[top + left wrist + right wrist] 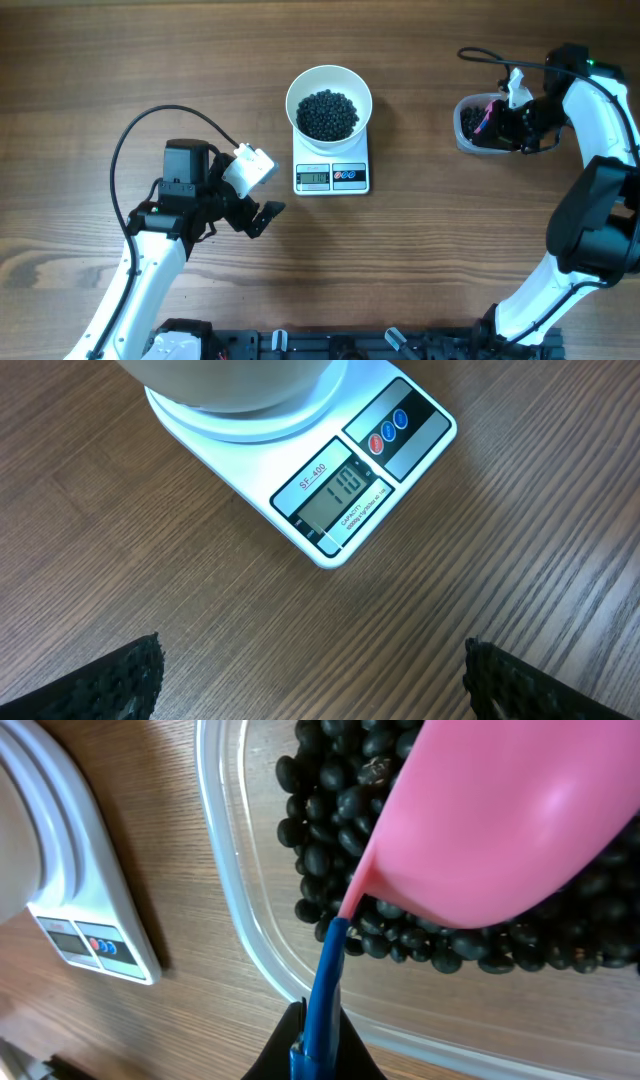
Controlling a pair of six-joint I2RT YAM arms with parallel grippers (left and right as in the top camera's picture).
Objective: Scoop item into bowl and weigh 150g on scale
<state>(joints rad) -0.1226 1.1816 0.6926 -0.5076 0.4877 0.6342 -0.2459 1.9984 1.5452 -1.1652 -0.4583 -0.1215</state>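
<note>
The right claw (318, 1055) held the pink scoop (500, 820) in the item (330, 840); only a small, level load seemed wise. The left claw (315, 680) stood wide.

You've got a left arm (135, 270) and a right arm (600, 115) in smooth white shells with chunky black joints. A thin black cable (165, 108) loops off the left wrist by a white camera block (248, 166). The left claw (310, 690) wears black, knobbly pads (115, 682), and a tiny green light (591, 62) glows on the right arm.
</note>
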